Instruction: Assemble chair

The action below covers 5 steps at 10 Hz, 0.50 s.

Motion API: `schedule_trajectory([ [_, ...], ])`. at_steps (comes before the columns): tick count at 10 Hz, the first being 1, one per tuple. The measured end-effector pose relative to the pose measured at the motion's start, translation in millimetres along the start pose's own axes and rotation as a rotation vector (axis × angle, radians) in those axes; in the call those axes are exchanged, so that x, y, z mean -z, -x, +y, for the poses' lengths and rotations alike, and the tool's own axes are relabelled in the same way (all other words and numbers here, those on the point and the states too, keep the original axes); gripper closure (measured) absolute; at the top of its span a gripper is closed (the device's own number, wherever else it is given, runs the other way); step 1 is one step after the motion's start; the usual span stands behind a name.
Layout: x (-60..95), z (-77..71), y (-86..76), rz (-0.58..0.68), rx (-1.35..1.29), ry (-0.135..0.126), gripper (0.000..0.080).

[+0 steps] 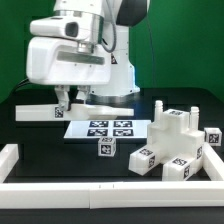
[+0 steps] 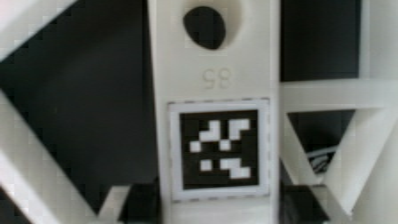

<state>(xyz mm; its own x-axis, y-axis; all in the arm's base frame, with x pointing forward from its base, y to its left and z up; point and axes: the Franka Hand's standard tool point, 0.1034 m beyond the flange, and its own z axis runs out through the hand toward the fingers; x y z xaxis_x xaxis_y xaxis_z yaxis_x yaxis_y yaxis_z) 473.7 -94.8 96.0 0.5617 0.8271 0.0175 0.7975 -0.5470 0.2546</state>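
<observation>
The arm [image 1: 80, 50] reached down at the exterior view's left. Its jaws were set narrow about a long white bar [image 1: 40, 112] that was held up above the black tabletop [image 1: 60, 150]. In the wrist view the bar ran straight through the middle between them, its tag [image 2: 222, 145] square on and an oval hole [image 2: 208, 25] near one end. The jaws truly pressed on the bar. The rest of the chair, a stepped block [image 1: 178, 138], stood well apart at the exterior view's right. A small cube [image 1: 105, 147] lay loose in between, just beside the marker board [image 1: 100, 127].

The chief risk looked to be the length of the bar. The jaws seemed to sit near the middle of the bar, not at one end. On the way, either free end could still droop or twist in the grip.

A sagging end carried across the tabletop could clip the cube and knock it out of place.

A bar arriving skewed would probably not seat. Pressing it home could then shove the stepped block toward the border rail [image 1: 100, 188].

If the jaws were not firmly on, the lift might come up empty or merely drag the bar.
</observation>
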Motion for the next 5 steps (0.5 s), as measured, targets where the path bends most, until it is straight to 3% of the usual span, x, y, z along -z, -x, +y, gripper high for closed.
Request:
schedule_trajectory([
  [2, -3.0, -2.1, 10.4, -0.027, -0.14, -0.039, 0.0515],
  [4, -3.9, -7.2, 11.0, -0.073, -0.369, -0.102, 0.0515],
  [5, -4.1, -8.0, 8.8, -0.072, -0.415, -0.101, 0.0515],
])
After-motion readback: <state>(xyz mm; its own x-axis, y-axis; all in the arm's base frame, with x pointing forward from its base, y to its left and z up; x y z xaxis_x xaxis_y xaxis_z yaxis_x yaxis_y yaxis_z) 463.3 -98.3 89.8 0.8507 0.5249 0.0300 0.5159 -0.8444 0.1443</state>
